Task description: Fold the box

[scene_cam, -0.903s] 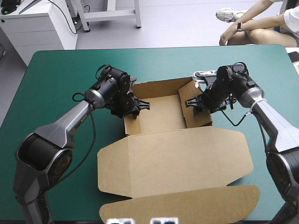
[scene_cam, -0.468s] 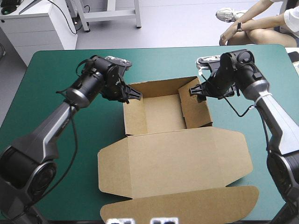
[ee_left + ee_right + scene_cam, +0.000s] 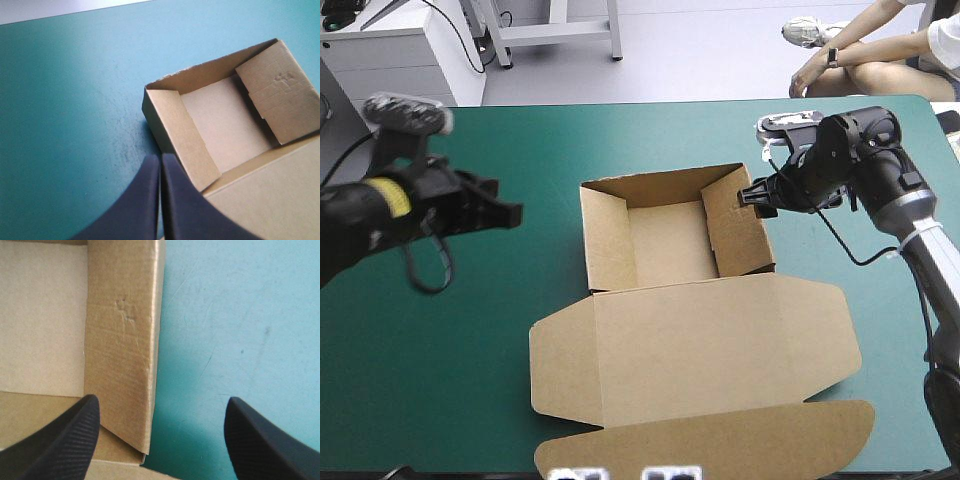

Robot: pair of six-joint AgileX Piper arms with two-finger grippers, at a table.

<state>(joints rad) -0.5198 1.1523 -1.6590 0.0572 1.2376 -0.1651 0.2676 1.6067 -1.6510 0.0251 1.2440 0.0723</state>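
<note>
The brown box [image 3: 670, 235] stands mid-table as an open tray with its walls raised, and its lid [image 3: 700, 345] lies flat toward the front edge. My left gripper [image 3: 505, 212] is shut and empty, well off to the left of the box. In the left wrist view its fingers [image 3: 160, 167] meet in one point, with the box [image 3: 225, 125] ahead and to one side. My right gripper [image 3: 756, 195] is open just outside the right wall, at its far end. In the right wrist view that wall [image 3: 122, 340] stands ahead of the right gripper [image 3: 162, 400], nearer one finger and untouched.
The lid's rounded tongue [image 3: 720, 450] reaches the table's front edge. Teal-green cover [image 3: 450, 330] stretches between the left arm and the box. A narrower strip of cover [image 3: 900, 330] lies to the right of the lid, under the right arm.
My left gripper has moved away from the box's left wall, shut, and swung far out to the left. My right gripper has drawn back slightly from the right wall. The walls stay up.
</note>
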